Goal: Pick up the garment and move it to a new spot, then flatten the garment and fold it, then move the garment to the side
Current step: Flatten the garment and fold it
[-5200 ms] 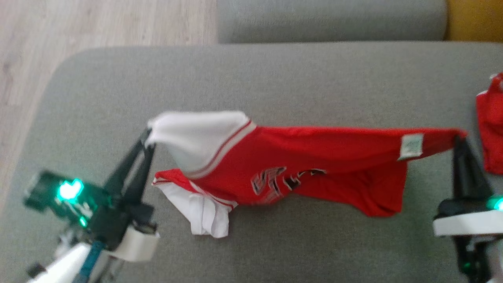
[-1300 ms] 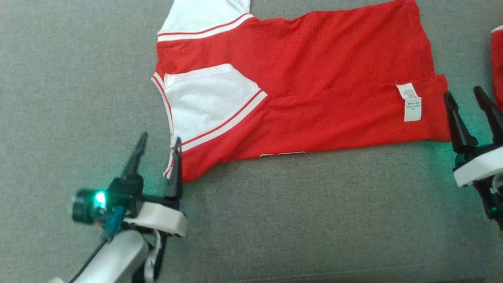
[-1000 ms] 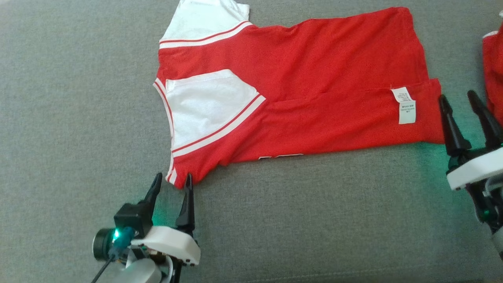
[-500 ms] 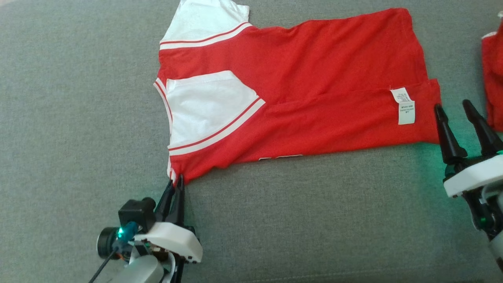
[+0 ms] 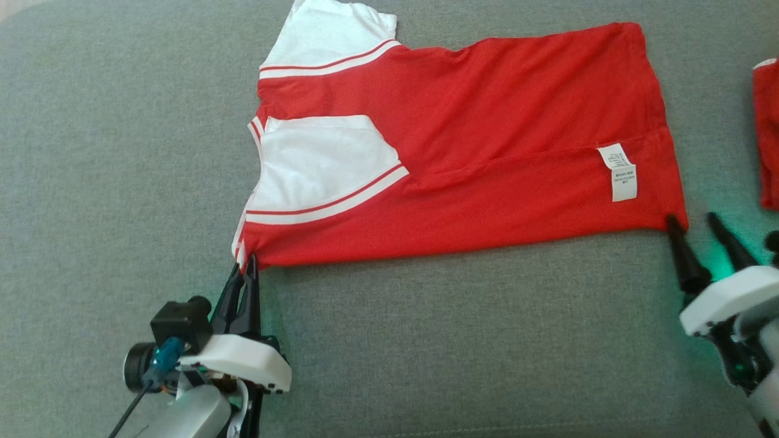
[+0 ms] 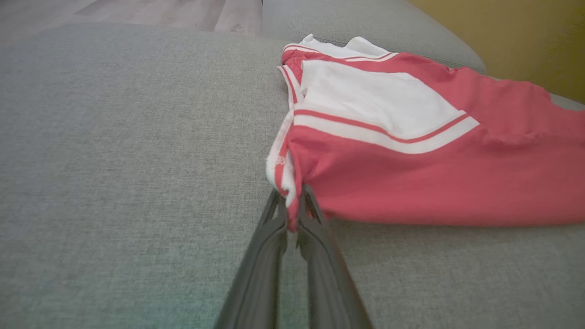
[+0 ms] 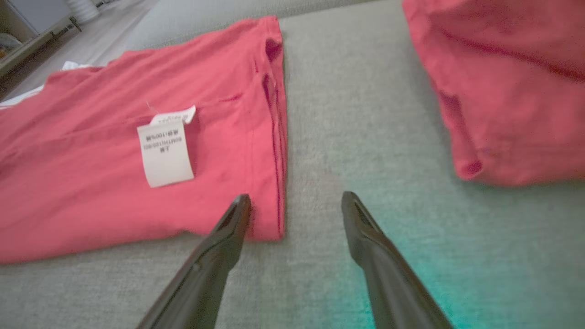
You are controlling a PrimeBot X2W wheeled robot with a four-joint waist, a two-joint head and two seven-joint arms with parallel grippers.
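My left gripper (image 5: 244, 266) was shut on the shirt (image 5: 487, 121), at its near left corner. It lay flat on the grey couch (image 5: 122, 152), soft and floppy, so corners looked best to grab. My right gripper (image 5: 691, 218) stood wide open by the right corner, empty.

The head camera looks steeply down on a grey cushion (image 5: 426, 340), taking in nearly the whole red-and-white garment (image 5: 487, 121). Each wrist camera sits low and close, almost level with the cushion — the left one faces the garment's striped corner, the right one its hem corner (the white label (image 7: 165, 153) there shows from overhead too).
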